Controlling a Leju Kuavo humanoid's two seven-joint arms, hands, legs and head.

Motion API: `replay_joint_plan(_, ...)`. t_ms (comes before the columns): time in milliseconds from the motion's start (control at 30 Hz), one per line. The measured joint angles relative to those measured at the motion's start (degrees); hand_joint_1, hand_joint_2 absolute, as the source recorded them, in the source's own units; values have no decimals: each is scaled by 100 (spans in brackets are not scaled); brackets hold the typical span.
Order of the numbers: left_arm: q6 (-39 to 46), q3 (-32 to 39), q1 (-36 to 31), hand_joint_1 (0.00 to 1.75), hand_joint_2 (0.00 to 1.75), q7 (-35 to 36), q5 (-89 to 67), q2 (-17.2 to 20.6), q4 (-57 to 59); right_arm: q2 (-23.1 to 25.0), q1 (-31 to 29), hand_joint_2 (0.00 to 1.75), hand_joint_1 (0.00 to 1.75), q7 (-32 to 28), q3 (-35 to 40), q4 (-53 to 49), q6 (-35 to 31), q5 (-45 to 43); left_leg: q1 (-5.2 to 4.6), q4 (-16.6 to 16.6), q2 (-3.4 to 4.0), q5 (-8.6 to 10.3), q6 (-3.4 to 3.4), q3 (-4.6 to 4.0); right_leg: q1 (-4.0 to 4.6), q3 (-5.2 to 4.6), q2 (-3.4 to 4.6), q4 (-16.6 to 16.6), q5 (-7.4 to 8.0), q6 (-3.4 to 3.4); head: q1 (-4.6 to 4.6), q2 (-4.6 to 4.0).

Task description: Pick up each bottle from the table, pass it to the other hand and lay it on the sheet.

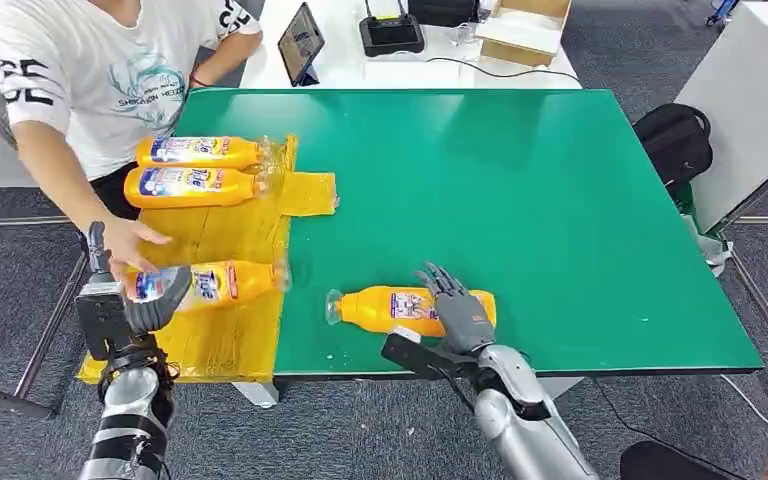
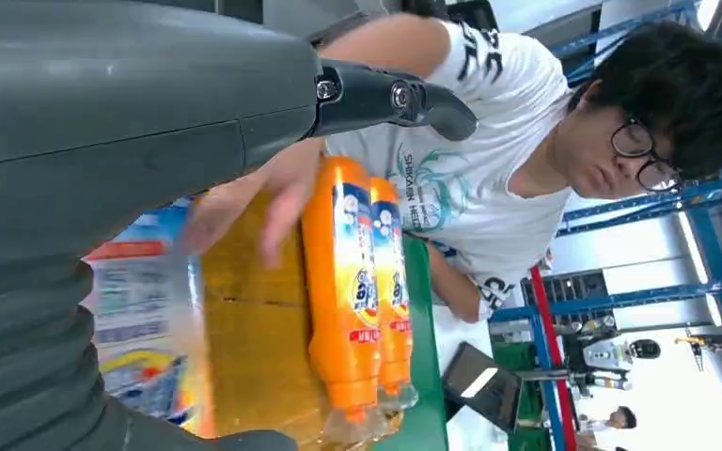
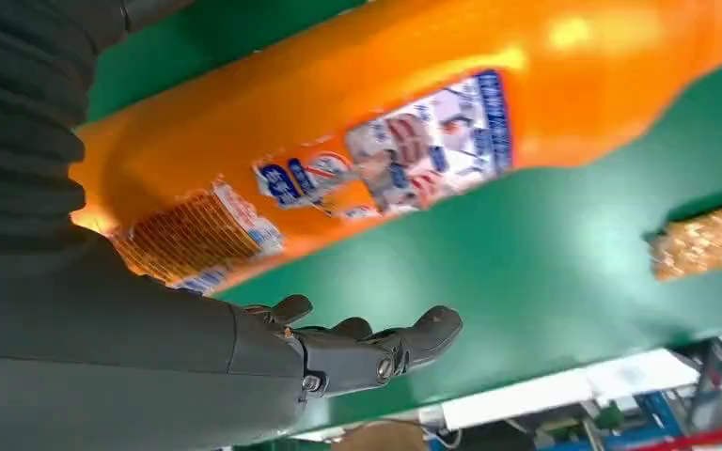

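An orange bottle [image 1: 385, 309] lies on its side on the green table [image 1: 520, 200] near the front edge, cap pointing left. My right hand [image 1: 460, 312] hovers over its base end with fingers spread; in the right wrist view the fingers [image 3: 385, 343] stand apart from the bottle [image 3: 414, 122]. On the yellow sheet [image 1: 230, 230] at the left, my left hand [image 1: 152, 298] hovers open over a second bottle [image 1: 225, 282] that lies there. Two more bottles [image 1: 200, 152] [image 1: 192, 186] lie side by side at the sheet's far end.
A person in a white shirt [image 1: 100, 80] stands at the table's left, one hand [image 1: 135, 245] reaching over the sheet just beyond my left hand. A tablet [image 1: 300, 42], a black device [image 1: 390, 35] and a cardboard box [image 1: 525, 30] sit behind. A black backpack [image 1: 672, 140] lies to the right.
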Motion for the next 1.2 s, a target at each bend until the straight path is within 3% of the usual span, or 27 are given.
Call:
replay_joint_plan(467,-301,4,-21,0,175,9,-98,-94,321,-109,-716,175,0,523,-11,1020,87,221,0,1,0,2,2,4,-1,3,0,-1,2,1,0,0)
replay_joint_plan(733,-501,13,-103,0,175,125,-26,-103,512,-179,-1231,175,0,837,7,1598,608,175,0,1,0,3,2,13,0,11,0,-2,2,1,0,0)
replay_joint_plan(767,-544,18,-124,0,175,136,20,-103,542,-181,-1306,175,49,837,13,1683,669,159,0,1,0,3,2,18,-1,15,0,-3,2,1,-2,0)
replay_joint_plan(800,-660,24,-146,0,175,163,133,-105,585,-183,-1386,175,112,816,15,1786,770,104,0,1,1,3,2,24,-1,21,0,-5,2,1,0,0)
replay_joint_plan(833,-812,37,-173,0,175,201,296,-107,625,-186,-1473,175,112,772,18,1888,871,38,0,1,1,2,2,31,0,26,0,-7,2,1,0,0)
replay_joint_plan(867,-922,50,-199,0,175,210,424,-109,668,-188,-1554,175,162,733,24,1984,957,-11,0,1,2,2,2,37,0,32,1,-7,2,1,-2,0)
replay_joint_plan(900,-973,57,-222,0,175,210,474,-120,704,-190,-1621,175,171,708,33,2076,1010,-44,0,1,2,1,2,42,0,35,1,-9,2,1,0,0)
replay_joint_plan(1200,-1086,94,-379,0,175,223,667,-135,953,-194,-1941,175,175,511,142,2656,1106,-413,0,1,3,1,3,73,0,62,1,-10,7,-5,0,0)
